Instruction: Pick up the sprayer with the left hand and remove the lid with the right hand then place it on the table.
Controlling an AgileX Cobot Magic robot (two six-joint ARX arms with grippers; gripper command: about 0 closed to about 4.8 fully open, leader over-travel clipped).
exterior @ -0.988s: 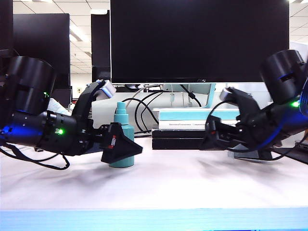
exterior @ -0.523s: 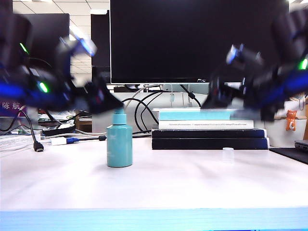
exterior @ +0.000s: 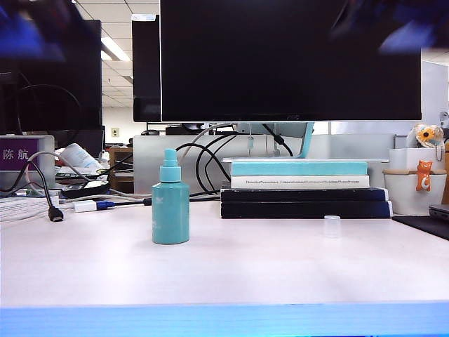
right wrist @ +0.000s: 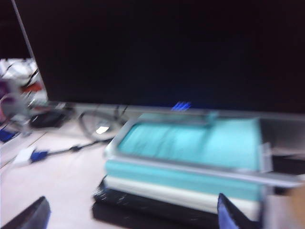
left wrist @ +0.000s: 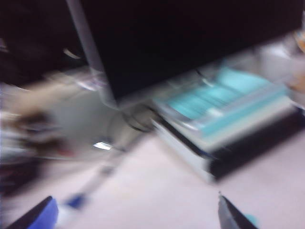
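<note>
Plastic, smooth and teal, forms the sprayer (exterior: 170, 206): a plain upright cylinder with a narrower stepped pump nozzle on top and a faint white mark on its shoulder, standing alone on the matte, pale whitish table (exterior: 231, 270) left of centre. Well apart to its right, the lid (exterior: 332, 226), a tiny clear cylindrical cap, stands on the same surface just in front of a stack of books (exterior: 302, 188), two flat black volumes under a white one and a teal one. A broad black monitor (exterior: 291, 60) fills the background, looping dark cables below it. The left gripper (left wrist: 136, 212) shows only two dark wedge tips spread wide, nothing between them, above the desk near the books; the right gripper (right wrist: 128, 214) likewise stands wide open and empty, facing the teal book cover
</note>
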